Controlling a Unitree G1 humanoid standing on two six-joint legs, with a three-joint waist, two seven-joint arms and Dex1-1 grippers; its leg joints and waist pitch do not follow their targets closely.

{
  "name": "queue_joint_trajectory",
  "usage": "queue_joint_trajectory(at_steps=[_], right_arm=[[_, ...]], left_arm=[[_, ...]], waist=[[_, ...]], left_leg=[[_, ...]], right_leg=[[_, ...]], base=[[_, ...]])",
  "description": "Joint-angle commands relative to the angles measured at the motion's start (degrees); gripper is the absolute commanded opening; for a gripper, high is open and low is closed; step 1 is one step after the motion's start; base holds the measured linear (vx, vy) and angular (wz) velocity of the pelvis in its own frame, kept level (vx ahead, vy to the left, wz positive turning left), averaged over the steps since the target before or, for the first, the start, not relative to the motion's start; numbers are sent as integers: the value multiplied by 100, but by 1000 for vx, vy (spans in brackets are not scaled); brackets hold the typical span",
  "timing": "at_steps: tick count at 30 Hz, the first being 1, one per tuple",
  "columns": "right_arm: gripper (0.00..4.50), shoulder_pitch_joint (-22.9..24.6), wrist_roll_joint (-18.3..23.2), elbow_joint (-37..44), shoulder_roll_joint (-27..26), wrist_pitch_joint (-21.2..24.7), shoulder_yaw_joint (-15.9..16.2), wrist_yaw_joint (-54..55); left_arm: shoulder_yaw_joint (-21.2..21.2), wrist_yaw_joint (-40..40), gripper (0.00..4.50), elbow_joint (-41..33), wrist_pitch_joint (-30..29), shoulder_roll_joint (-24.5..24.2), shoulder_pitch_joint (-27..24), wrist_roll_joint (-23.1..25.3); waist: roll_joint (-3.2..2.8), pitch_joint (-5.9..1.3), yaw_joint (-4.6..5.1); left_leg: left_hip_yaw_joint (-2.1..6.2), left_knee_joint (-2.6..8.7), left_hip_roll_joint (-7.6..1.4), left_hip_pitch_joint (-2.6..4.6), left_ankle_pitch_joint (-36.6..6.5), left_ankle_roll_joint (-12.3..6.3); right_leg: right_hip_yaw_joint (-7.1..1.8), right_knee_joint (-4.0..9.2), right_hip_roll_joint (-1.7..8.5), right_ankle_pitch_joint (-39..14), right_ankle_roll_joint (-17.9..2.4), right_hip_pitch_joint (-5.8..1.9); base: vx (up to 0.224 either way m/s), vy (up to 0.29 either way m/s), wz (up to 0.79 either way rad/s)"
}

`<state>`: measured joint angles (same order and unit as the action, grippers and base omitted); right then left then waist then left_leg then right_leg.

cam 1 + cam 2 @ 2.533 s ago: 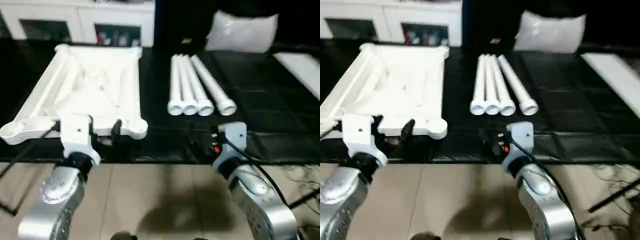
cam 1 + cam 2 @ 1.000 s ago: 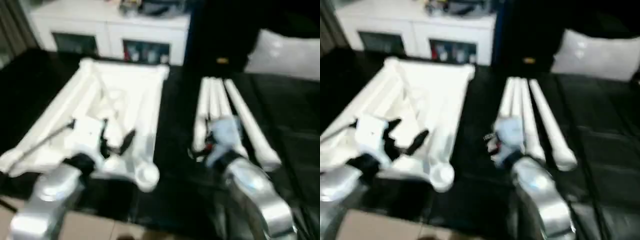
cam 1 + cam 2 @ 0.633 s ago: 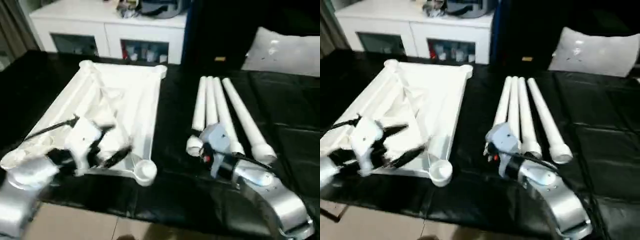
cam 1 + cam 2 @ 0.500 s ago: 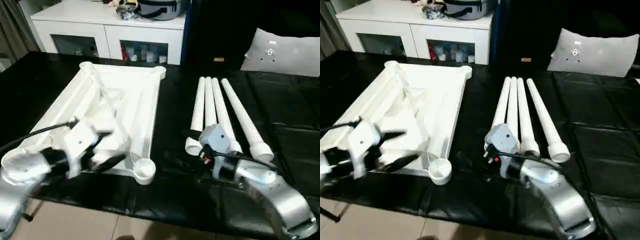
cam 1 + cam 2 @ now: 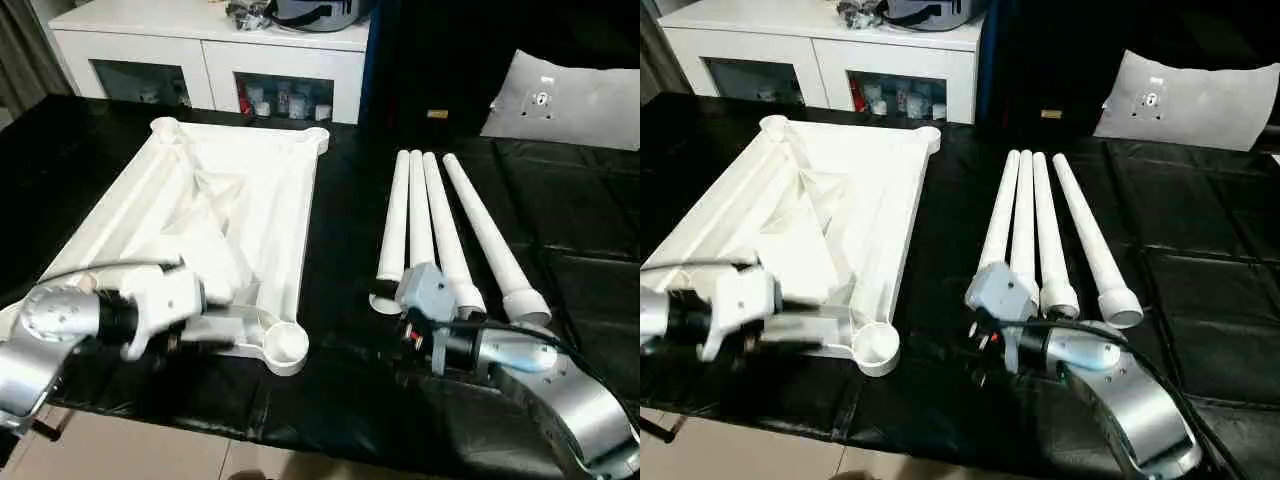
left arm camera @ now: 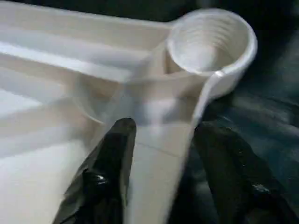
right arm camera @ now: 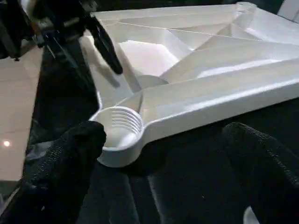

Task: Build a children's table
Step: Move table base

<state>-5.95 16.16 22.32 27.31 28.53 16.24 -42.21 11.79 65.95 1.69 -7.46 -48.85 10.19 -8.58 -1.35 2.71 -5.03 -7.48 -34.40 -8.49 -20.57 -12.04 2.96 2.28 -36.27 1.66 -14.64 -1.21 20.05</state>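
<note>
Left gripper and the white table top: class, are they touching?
Cannot tell. In the left wrist view the left gripper straddles the near edge rail of the table top, jaws spread, but neither a clear gap nor clear contact is visible.

Upturned table top (image 5: 215, 215), four legs (image 5: 440, 235) alongside

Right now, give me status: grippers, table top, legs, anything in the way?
Left gripper open, straddling table top near edge by corner socket. Right gripper open, empty, facing that socket. Four legs lying loose, none fitted. Nothing in the way.
</note>
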Motion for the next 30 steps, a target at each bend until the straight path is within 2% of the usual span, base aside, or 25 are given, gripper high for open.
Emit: queue_joint_trajectory(at_steps=[1, 5, 6, 8, 10, 12, 14, 18, 22, 27, 28, 29, 30], right_arm=[[450, 72, 96, 164, 36, 121, 51, -36], [450, 54, 97, 184, 13, 179, 74, -22], [450, 41, 95, 176, 2, 195, 95, -2], [450, 9, 93, 171, -35, 225, 103, 19], [450, -21, 101, 168, -85, 283, 96, 41], [450, -23, 89, 164, -106, 303, 106, 52], [450, -31, 89, 165, -111, 335, 125, 50], [450, -46, 82, 135, -142, 396, 156, 80], [450, -73, 171, 137, -265, 513, 74, 168], [450, -125, 193, 118, -410, 690, -58, 399], [450, -130, 165, 111, -452, 697, -86, 476], [450, -137, 101, 111, -514, 742, -126, 628], [450, -175, -130, 140, -600, 974, -185, 1022]], left_arm=[[12, 142, 210, -8, -54, -48, 41, -33], [90, 160, 178, 93, -3, -48, 81, 77], [179, 118, 178, 283, 143, -16, 147, 268], [270, -101, 151, 531, 265, 44, 245, 566], [309, -198, 127, 722, 305, 79, 308, 706], [315, -228, 127, 780, 275, 94, 305, 743], [305, -227, 106, 790, 215, 125, 290, 713], [166, -356, 82, 756, 6, 408, 279, 442], [116, -463, 50, 832, 10, 574, 322, 437], [7, -521, 20, 808, -63, 770, 395, 322], [9, -479, 16, 807, -17, 792, 401, 309], [12, -432, 16, 792, 25, 813, 399, 282], [31, -376, 8, 765, 89, 838, 407, 245]], waist=[[-67, -276, -8], [-51, -246, -13], [-40, -229, -11], [-41, -233, -12], [-48, -245, -11], [-47, -256, -13], [-51, -263, -20], [-25, -259, -26], [-13, -278, -10], [-6, -282, -3], [11, -287, -2], [1, -285, -7], [-10, -282, 4]], left_leg=[[130, 456, -459, 52, -811, -110], [119, 481, -467, 64, -1045, -59], [115, 492, -463, 69, -1147, -50], [113, 496, -467, 74, -1178, -16], [114, 491, -473, 71, -1101, -5], [115, 492, -485, 70, -1033, 5], [102, 480, -483, 76, -990, 0], [81, 477, -484, 68, -936, -12], [79, 460, -476, 37, -718, -53], [60, 443, -469, 46, -628, -47], [60, 443, -471, 45, -611, -49], [63, 447, -476, 48, -577, -43], [63, 457, -477, 58, -588, -5]], right_leg=[[-342, 379, 671, 233, -1135, -155], [-352, 418, 679, -315, -1157, -137], [-358, 447, 673, -544, -1108, -125], [-369, 460, 683, -711, -1033, -127], [-372, 451, 690, -625, -1013, -126], [-369, 436, 688, -468, -1033, -127], [-365, 420, 690, -291, -1088, -118], [-363, 414, 697, -316, -1118, -128], [-362, 394, 697, -57, -1132, -155], [-364, 391, 684, 92, -1114, -154], [-360, 388, 674, 117, -1104, -158], [-360, 385, 675, 143, -1091, -148], [-355, 383, 663, 125, -1085, -135]], base=[[0, 0, 0], [0, 0, 0], [0, 0, 0], [0, 0, 0], [0, 0, 0], [0, 0, 0], [0, 0, 0], [0, 0, 0], [0, 0, 0], [0, 0, 0], [0, 0, 0], [0, 0, 0], [0, 0, 0]])
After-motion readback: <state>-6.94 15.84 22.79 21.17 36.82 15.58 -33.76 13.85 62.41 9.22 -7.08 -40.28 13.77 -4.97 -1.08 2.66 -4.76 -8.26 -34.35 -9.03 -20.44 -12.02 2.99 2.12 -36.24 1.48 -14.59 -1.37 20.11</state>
